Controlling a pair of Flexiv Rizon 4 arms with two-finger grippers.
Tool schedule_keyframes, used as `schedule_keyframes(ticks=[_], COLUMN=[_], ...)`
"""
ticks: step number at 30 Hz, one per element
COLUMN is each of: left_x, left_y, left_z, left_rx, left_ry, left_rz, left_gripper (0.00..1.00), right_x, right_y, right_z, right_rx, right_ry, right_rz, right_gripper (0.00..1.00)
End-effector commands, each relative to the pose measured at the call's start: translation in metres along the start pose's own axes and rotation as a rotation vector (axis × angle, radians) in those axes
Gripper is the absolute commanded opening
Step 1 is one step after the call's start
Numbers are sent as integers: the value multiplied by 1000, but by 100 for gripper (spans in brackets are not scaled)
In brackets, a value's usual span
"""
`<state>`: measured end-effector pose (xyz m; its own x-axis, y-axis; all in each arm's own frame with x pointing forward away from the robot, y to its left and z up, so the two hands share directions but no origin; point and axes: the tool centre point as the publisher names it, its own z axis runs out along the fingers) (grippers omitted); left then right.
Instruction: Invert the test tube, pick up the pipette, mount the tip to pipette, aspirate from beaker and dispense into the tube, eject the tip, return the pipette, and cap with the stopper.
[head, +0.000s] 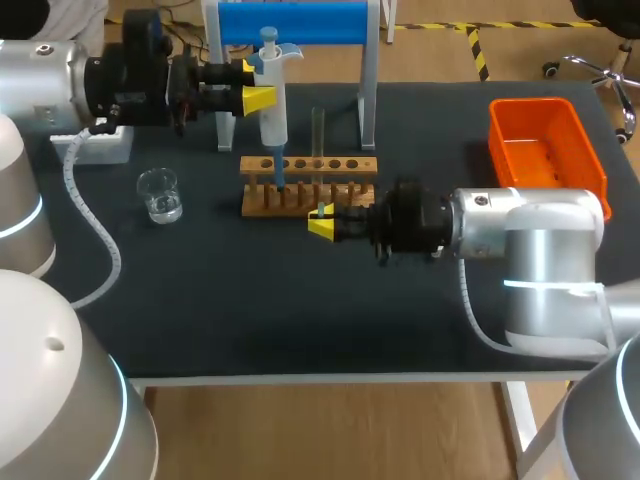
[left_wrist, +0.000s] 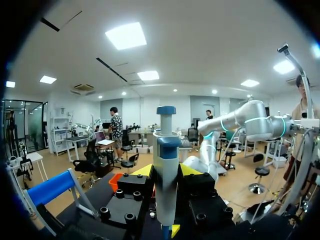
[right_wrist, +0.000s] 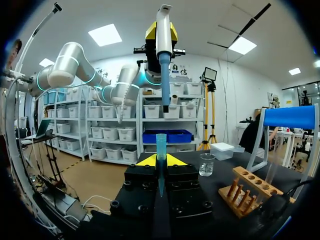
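Left gripper (head: 256, 86) up at the far left of the table (head: 300, 320), clamped from two sides on the white body of the pipette (head: 270, 95). Pipette upright, with its blue plunger on top and its blue shaft pointing down; from the head camera, lower end over the left part of the wooden rack (head: 308, 186).

Right gripper (head: 322, 222) low, just in front of the rack's near side, closed on the blue-green tip (head: 320, 210). Tip upright between the yellow fingertips, wide end up, narrow end down between the fingers. In the right wrist view, pipette shaft above the tip and clearly apart from it.

Tube (head: 318, 130) clear and upright in the rack's back row, right of the pipette; open end up or down hard to tell, likewise which hole.

Beaker (head: 160, 194) of clear glass, a little liquid in the bottom, standing to the left of the rack and well apart from it. Orange bin (head: 545, 150) at the far right of the table. Blue-topped stand (head: 295, 22) behind the rack, at the far edge.
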<state>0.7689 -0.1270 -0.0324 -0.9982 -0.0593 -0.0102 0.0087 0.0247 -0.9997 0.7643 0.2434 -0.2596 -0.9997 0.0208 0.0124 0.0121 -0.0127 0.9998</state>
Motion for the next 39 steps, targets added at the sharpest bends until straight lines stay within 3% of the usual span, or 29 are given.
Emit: schedule_keyframes(ticks=[1, 39], left_x=[1, 1], left_y=[0, 0], left_z=[0, 0], left_rx=[2, 2], left_ry=[-2, -2], left_rz=[1, 1], left_gripper=[0, 0], right_x=[1, -7], right_y=[0, 8], right_z=[4, 55], right_rx=[1, 34], right_ry=[4, 24], right_rz=[8, 49], right_gripper=[0, 0])
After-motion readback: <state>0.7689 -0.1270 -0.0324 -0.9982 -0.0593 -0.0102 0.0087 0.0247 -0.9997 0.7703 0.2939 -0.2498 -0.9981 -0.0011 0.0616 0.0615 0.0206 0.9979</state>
